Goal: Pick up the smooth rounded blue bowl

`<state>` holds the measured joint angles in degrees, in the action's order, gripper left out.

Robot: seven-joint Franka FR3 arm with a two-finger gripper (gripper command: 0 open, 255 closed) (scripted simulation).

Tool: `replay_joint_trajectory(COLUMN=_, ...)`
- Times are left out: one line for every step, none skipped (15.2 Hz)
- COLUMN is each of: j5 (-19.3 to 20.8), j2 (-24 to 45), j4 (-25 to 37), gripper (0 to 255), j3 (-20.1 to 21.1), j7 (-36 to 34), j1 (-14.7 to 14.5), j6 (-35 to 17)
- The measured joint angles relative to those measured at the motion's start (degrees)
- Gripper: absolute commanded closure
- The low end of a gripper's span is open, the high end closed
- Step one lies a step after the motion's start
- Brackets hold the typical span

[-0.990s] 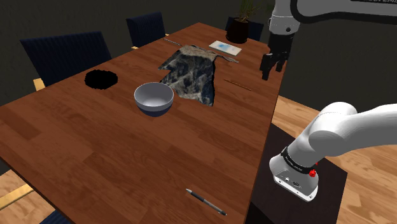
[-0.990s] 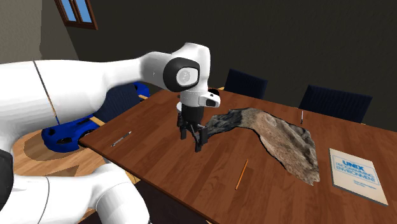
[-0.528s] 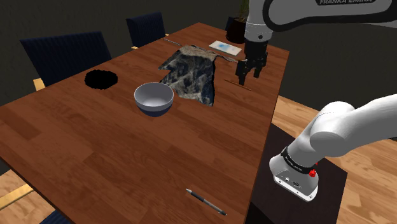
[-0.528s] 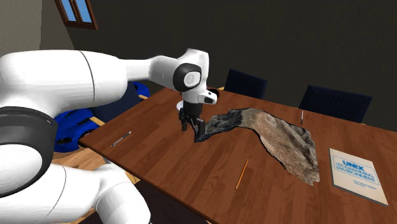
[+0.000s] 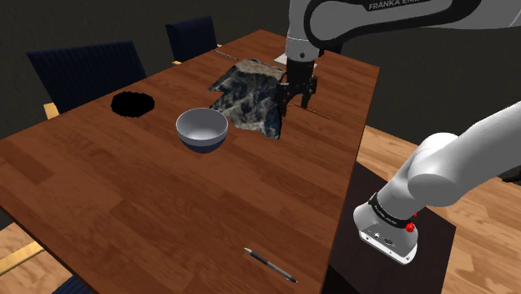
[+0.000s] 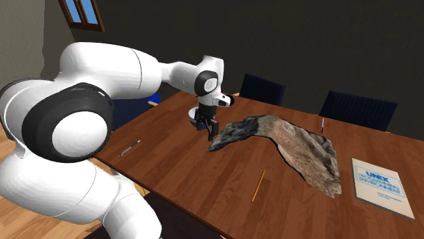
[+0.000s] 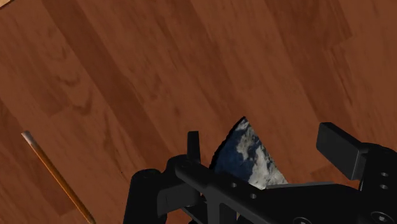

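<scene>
Gripper (image 5: 296,102), black, two-finger: fingers spread, nothing held. It hangs over the corner of a mottled grey-blue cloth (image 5: 250,96), with a pencil (image 5: 311,110) near. Blue bowl (image 5: 201,128): upright on the table, pale inside, apart from the gripper toward the shoulder view's left, near the cloth. Step, as judged: approach. The next move calls for travel above the bowl's rim, then descent astride its wall. Surface: brown wooden table (image 5: 125,192), pen (image 5: 269,264). Room: dark chairs (image 5: 83,71).
</scene>
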<state>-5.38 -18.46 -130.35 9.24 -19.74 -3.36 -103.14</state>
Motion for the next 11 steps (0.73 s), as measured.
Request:
replay_joint_trajectory(j5=-0.44, j2=1.64, j4=0.45, gripper=0, j3=0.5, j7=-0.74, j1=-0.27, j6=-1.48)
replay_joint_trajectory(j5=-0.76, j2=3.16, j4=1.85, gripper=0, j3=0.9, j7=-1.45, j1=-0.48, j6=-1.88)
replay_joint_trajectory(j5=-1.08, j2=5.55, j4=3.88, gripper=0, j3=1.64, j7=-2.62, j1=-0.86, j6=-2.63)
replay_joint_trajectory(j5=-1.26, j2=7.46, j4=5.0, gripper=0, j3=2.02, j7=-3.27, j1=-1.04, j6=-3.69)
replay_joint_trajectory(j5=-1.45, j2=8.93, j4=6.31, gripper=0, j3=2.33, j7=-3.87, j1=-1.22, j6=-4.14)
replay_joint_trajectory(j5=-1.56, j2=10.92, j4=7.86, gripper=0, j3=2.72, j7=-4.61, j1=-1.43, j6=-4.94)
replay_joint_trajectory(j5=-1.58, j2=12.86, j4=9.65, gripper=0, j3=2.99, j7=-5.23, j1=-1.59, j6=-5.38)
replay_joint_trajectory(j5=-1.63, j2=14.66, j4=10.94, gripper=0, j3=3.26, j7=-5.79, j1=-1.77, j6=-6.2)
replay_joint_trajectory(j5=-1.77, j2=16.43, j4=12.33, gripper=0, j3=3.87, j7=-6.96, j1=-2.29, j6=-6.96)
replay_joint_trajectory(j5=-1.71, j2=18.44, j4=14.36, gripper=0, j3=4.23, j7=-7.83, j1=-2.6, j6=-7.27)
replay_joint_trajectory(j5=-1.6, j2=20.41, j4=16.23, gripper=0, j3=4.48, j7=-8.51, j1=-2.85, j6=-7.7)
